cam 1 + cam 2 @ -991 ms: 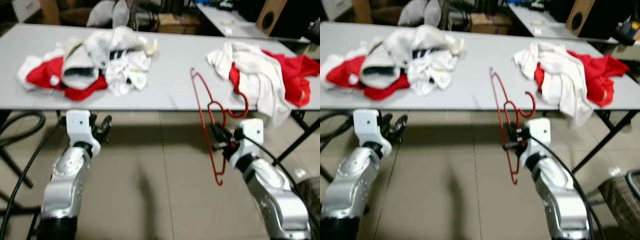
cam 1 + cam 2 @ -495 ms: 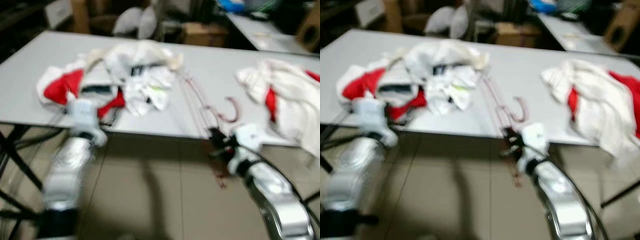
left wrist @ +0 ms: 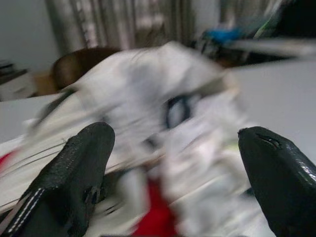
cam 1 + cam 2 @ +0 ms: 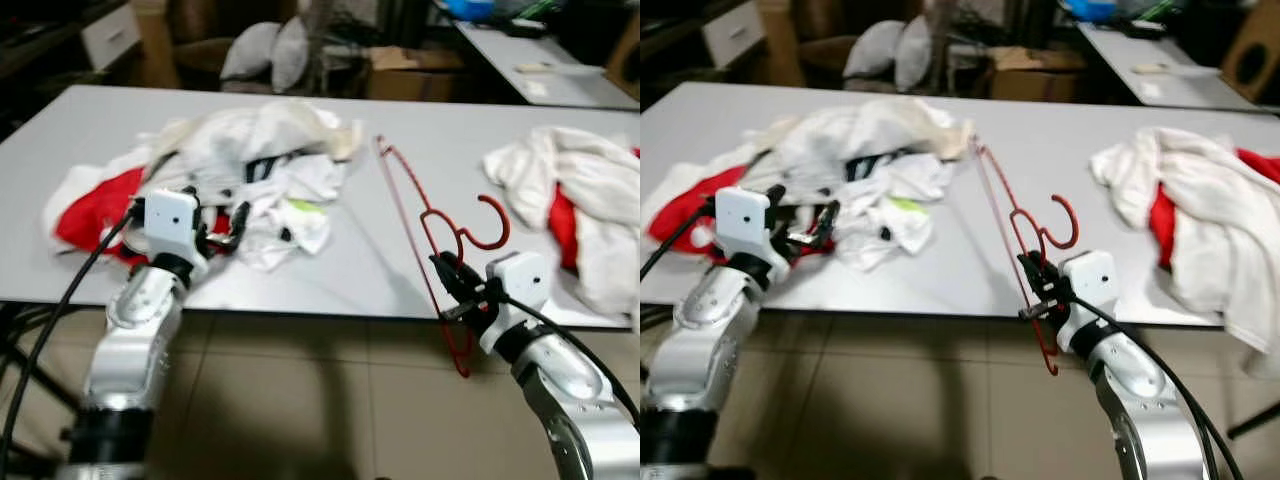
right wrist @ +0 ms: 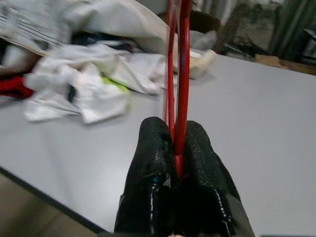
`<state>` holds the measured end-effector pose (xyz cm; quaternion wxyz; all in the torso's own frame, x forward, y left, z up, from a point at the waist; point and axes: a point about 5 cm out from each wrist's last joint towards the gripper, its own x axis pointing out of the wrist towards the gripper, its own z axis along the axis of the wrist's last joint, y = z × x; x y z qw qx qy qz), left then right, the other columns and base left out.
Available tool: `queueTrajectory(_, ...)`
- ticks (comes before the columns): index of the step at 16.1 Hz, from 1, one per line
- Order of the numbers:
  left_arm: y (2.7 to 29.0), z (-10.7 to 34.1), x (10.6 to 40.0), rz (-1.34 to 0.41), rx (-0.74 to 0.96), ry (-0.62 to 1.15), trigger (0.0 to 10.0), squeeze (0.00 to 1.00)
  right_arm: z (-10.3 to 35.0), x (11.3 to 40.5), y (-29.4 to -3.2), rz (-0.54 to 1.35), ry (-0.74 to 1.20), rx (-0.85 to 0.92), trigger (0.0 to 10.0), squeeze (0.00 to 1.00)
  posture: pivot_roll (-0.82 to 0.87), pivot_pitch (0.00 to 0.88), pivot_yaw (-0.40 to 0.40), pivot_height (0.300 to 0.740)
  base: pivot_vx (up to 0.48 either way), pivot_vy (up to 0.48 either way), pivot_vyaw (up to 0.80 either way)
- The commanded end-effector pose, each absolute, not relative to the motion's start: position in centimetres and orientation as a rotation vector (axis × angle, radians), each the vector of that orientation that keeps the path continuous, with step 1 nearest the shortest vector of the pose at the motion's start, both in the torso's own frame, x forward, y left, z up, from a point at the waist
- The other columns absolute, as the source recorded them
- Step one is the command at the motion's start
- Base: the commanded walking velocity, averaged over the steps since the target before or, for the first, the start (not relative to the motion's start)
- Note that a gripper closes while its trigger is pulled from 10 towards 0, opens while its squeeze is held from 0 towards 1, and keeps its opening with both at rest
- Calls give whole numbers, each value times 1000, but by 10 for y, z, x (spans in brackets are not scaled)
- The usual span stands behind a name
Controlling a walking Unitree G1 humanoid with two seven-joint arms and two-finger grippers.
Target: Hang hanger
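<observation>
The right gripper [image 4: 452,283], at about 4 o'clock in the head view, has its two black fingers [image 5: 153,163] pinched tight on the wire of the red hanger [image 4: 420,215], which stands tilted over the near edge of the grey table [image 4: 400,140]. The left gripper [image 4: 215,225], at about 9 o'clock, hovers with fingers spread wide and holding nothing, just before the left pile of white and red clothes [image 4: 250,170]. Another clothes pile [image 4: 580,200] lies at 3 o'clock.

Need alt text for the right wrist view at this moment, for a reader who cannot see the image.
The right gripper has its two black fingers shut on a thin red hanger, which runs straight away from the camera. Beyond it lies a grey table with a heap of white clothes showing a bit of red and green.
</observation>
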<state>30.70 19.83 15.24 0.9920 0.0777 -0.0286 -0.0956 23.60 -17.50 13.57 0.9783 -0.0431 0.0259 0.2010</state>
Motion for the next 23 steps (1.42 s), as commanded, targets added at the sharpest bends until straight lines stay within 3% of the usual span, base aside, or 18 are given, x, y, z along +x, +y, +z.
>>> queueTrajectory(1,198,155,313,-204,193,-67,10000,1000,138,234,-176,407,41,-99,10000,0,-102,0,40,740,0,0,0)
queueTrajectory(2,198,156,315,-203,203,-66,10000,1000,139,234,-177,406,39,-102,10000,0,-102,0,40,740,0,0,0)
queueTrajectory(3,202,156,321,-210,284,-60,10000,0,140,232,-176,408,34,-106,10000,0,-119,0,52,740,0,0,0)
queueTrajectory(11,244,157,354,-179,801,73,10000,0,140,242,-165,464,24,-132,10000,0,-72,0,34,740,0,0,0)
queueTrajectory(19,244,158,382,-85,940,151,10000,0,136,250,-150,471,24,-132,10000,0,-88,0,52,740,0,0,0)
queueTrajectory(20,246,161,384,-63,945,146,8078,0,137,250,-150,468,18,-131,10000,0,-89,0,57,740,0,0,0)
queueTrajectory(21,245,172,388,-40,941,105,196,0,138,250,-150,458,9,-128,10000,0,-94,0,63,740,0,0,0)
queueTrajectory(23,239,181,391,-53,931,49,0,0,137,249,-150,450,6,-124,10000,0,-95,0,65,740,0,0,0)
